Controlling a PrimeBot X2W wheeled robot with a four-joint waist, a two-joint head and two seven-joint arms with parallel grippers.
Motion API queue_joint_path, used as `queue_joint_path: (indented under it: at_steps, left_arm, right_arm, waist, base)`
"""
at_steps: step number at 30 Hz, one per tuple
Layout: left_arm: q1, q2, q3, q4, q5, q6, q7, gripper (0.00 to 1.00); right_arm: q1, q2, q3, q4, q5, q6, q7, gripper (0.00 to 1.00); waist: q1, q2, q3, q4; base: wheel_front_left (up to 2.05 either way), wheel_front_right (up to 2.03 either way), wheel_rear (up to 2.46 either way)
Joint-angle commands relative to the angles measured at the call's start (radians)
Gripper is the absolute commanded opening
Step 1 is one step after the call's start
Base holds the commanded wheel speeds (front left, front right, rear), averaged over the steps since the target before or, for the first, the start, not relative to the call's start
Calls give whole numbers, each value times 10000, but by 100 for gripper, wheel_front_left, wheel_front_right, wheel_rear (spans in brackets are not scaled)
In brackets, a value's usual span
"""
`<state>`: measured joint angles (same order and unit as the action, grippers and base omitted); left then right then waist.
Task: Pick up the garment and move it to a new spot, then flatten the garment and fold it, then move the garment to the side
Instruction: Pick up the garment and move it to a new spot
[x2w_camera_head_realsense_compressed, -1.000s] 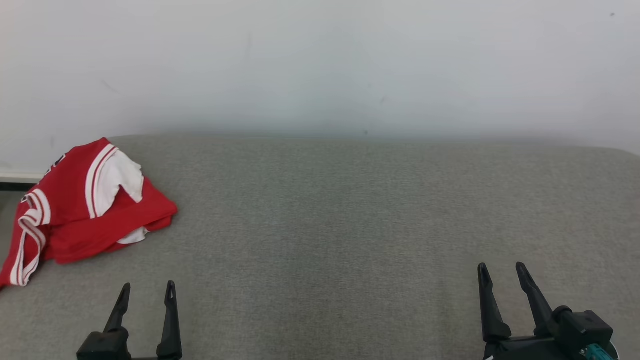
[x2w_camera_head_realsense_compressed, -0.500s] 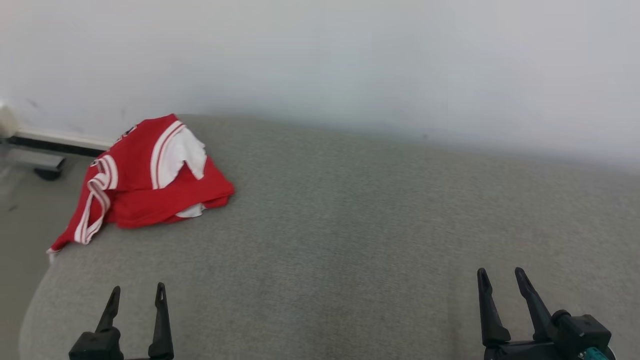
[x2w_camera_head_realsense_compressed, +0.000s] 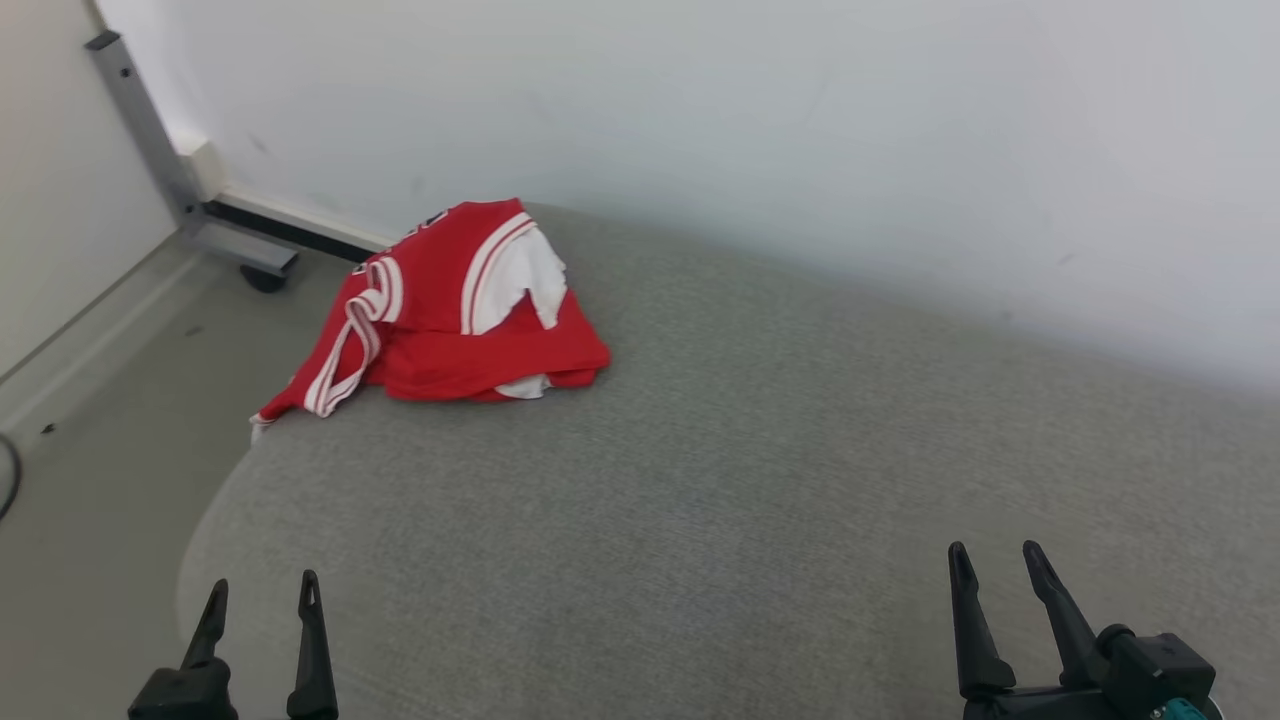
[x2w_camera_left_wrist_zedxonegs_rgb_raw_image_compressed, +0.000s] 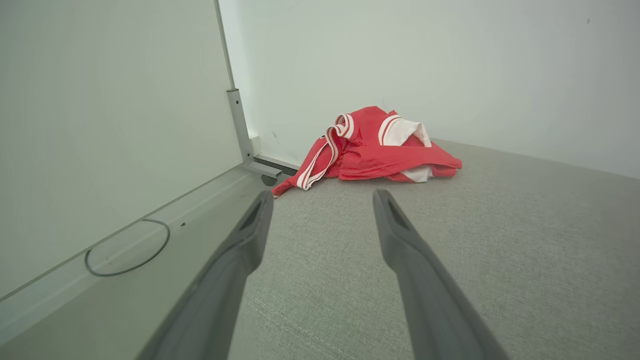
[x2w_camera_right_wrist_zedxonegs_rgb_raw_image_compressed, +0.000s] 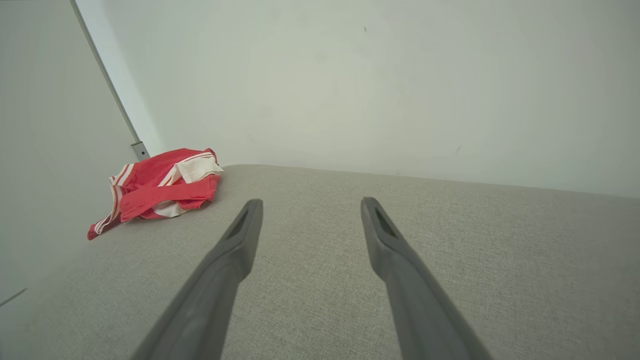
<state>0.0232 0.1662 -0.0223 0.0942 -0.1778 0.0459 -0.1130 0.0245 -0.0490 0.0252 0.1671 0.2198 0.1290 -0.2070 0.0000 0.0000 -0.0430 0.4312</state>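
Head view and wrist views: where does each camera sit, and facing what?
Head view: robot's head, looking down over the grey surface; left gripper and right gripper, both open, at bottom.
Left wrist view: left wrist, facing the red garment past its fingers.
Right wrist view: right wrist, facing the wall; fingers show.
Shared: all see the garment on the surface's left end.

The head camera has swung to the left, so the whole head view has shifted: the garment (x2w_camera_head_realsense_compressed: 450, 310), crumpled as before, now shows nearer the middle instead of at the left edge. The pad's (x2w_camera_head_realsense_compressed: 700, 500) rounded left end, the floor (x2w_camera_head_realsense_compressed: 100, 450), a grey post (x2w_camera_head_realsense_compressed: 140, 130) and a side wall (x2w_camera_head_realsense_compressed: 50, 180) have come into view. The left gripper (x2w_camera_head_realsense_compressed: 263, 582) and right gripper (x2w_camera_head_realsense_compressed: 993, 546) show slightly lower.
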Motion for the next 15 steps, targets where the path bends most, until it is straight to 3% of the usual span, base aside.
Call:
queue_joint_path:
  at_steps: [1,15]
  left_arm:
    - [117,24,14,9,-40,65,-35,100]
    - [217,60,487,138,-347,401,-557,100]
  right_arm:
    - [37,-23,17,-10,-40,33,0,100]
    - [-585,-25,463,-33,-328,33,283,100]
  waist:
    - [0,0,-8,613]
    - [0,0,438,920]
  base:
    - [0,0,0]
    - [0,0,0]
